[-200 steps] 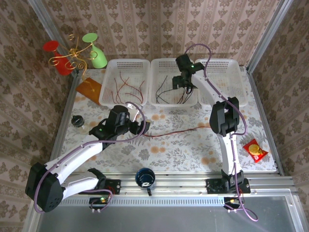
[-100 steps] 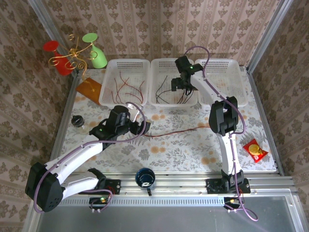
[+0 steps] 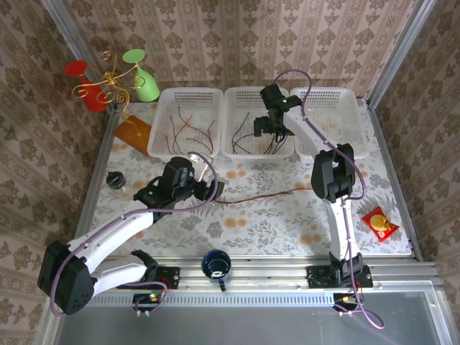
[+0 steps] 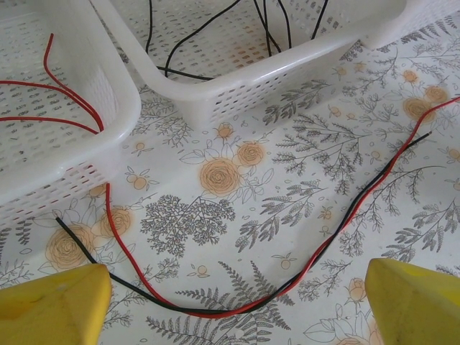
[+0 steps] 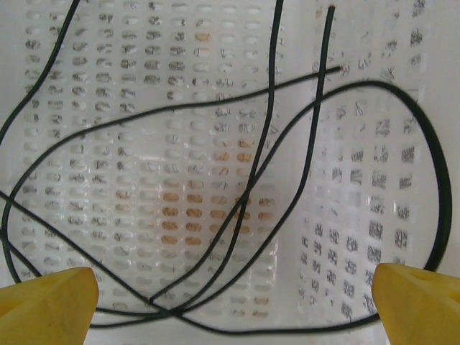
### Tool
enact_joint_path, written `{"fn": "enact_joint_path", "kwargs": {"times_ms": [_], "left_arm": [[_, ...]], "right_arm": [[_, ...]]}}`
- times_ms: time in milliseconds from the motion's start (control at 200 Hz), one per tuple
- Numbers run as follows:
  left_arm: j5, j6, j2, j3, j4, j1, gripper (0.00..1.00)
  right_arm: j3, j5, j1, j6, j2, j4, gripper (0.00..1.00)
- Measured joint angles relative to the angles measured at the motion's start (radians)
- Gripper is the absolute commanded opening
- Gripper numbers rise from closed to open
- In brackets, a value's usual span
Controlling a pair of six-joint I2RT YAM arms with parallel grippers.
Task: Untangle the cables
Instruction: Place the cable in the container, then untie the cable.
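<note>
A red cable [image 4: 345,223] and a black cable [image 4: 93,262] lie twisted together on the floral tablecloth, running right from the left gripper [image 3: 210,190] in the top view as the cable pair [image 3: 266,195]. My left gripper [image 4: 233,316] hovers open well above their curved, entwined part, with one yellow fingertip [image 4: 50,305] on each side. More red cables [image 3: 188,129] lie in the left white basket [image 3: 159,136]. Black cables [image 5: 251,180] lie looped in the middle basket [image 3: 233,108]. My right gripper [image 5: 231,309] hangs open over them, holding nothing.
The right white basket [image 3: 338,100] stands beside the other two at the back. Red and green vases on a gold wire stand [image 3: 108,80] are at the back left, with an orange sheet [image 3: 134,131] nearby. Also on the table are a small black object [image 3: 115,180], a blue mug [image 3: 215,264] and a red packet [image 3: 379,221].
My right gripper has moved slightly lower over the middle basket. The left arm has barely moved, and the cables on the table lie as before.
</note>
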Motion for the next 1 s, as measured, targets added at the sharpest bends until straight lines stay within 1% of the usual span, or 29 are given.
{"fn": "enact_joint_path", "kwargs": {"times_ms": [105, 240, 400, 505, 585, 680, 845, 1000], "left_arm": [[0.0, 0.0, 0.015, 0.008, -0.012, 0.0, 0.92], [0.0, 0.0, 0.026, 0.01, -0.021, -0.006, 0.92], [0.0, 0.007, 0.029, 0.01, -0.02, -0.016, 0.92], [0.0, 0.012, 0.036, 0.01, -0.016, -0.026, 0.92], [0.001, 0.016, 0.043, 0.01, -0.007, -0.038, 0.92], [0.001, 0.025, 0.053, 0.01, 0.007, -0.055, 0.91], [0.001, 0.046, 0.098, 0.01, 0.022, -0.085, 0.91], [0.005, 0.073, 0.114, 0.01, 0.04, -0.106, 0.92]], "right_arm": [[-0.114, -0.015, 0.007, 0.019, -0.107, 0.016, 0.97], [-0.26, -0.026, 0.003, 0.042, -0.323, 0.046, 0.97], [-0.453, -0.035, -0.053, 0.096, -0.604, 0.097, 1.0], [-0.609, -0.016, -0.088, 0.16, -0.74, 0.097, 1.0], [-0.708, 0.015, -0.092, 0.223, -0.789, 0.075, 0.99], [-0.814, 0.042, -0.091, 0.294, -0.814, 0.057, 0.97], [-0.995, 0.066, -0.091, 0.442, -0.87, 0.049, 0.91], [-1.108, 0.069, -0.091, 0.593, -0.913, 0.079, 0.84]]}}
